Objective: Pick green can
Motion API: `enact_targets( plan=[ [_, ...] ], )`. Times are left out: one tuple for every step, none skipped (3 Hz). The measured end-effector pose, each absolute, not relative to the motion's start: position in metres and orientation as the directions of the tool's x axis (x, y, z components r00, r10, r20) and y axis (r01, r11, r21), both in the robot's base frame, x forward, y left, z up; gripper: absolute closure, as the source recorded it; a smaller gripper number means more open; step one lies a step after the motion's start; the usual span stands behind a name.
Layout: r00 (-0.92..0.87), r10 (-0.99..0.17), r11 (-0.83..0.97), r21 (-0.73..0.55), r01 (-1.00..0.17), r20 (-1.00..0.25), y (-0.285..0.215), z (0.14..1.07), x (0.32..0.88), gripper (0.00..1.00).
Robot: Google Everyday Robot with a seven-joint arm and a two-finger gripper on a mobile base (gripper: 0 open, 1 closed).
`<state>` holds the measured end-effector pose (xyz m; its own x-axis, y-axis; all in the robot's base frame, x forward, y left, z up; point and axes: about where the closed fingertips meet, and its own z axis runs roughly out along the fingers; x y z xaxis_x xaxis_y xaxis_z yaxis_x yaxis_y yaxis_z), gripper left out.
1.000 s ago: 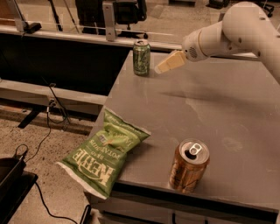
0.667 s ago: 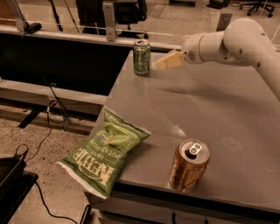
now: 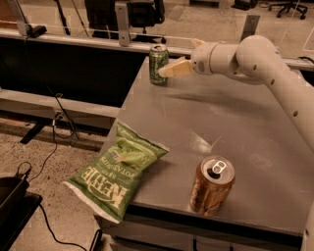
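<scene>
Closing on the green can (image 3: 158,63), the gripper (image 3: 177,61) has slid left since a second ago. Back then there was a clear strip of worktop (image 3: 235,127) between its pale front finger and the can. Now that finger's tip sits in front of the can's middle, touching or as good as. The can itself has not budged. It stands upright at the far left corner of the worktop, close to the back edge.

The jaws look spread to me. One finger reaches towards the can and a second pale tip shows higher up by the wrist, with nothing pinched between them. I judge the approach is nearly finished but the grasp is not. The can is behind the front finger, not between the two, so I'd want the jaws round it before squeezing. A nudge from that finger could tip it off the corner.

The worktop is plain grey and lightly scuffed. A green chip bag (image 3: 120,171) hangs over its near left edge, and a copper-brown can (image 3: 212,186) stands at the near edge, both well apart from the arm. Beyond are a speckled floor with trailing cables (image 3: 54,127) and a dark chair (image 3: 142,12).
</scene>
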<state>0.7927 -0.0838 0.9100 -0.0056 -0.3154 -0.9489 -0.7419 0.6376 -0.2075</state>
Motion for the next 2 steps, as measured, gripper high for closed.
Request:
enact_targets(
  plan=[
    [0.025,-0.332,0.592,-0.229,-0.772,-0.943,-0.0595,0.9066,0.7992,0.00],
    [0.025,-0.332,0.592,-0.229,-0.773,-0.943,-0.0594,0.9066,0.7992,0.00]
  ],
)
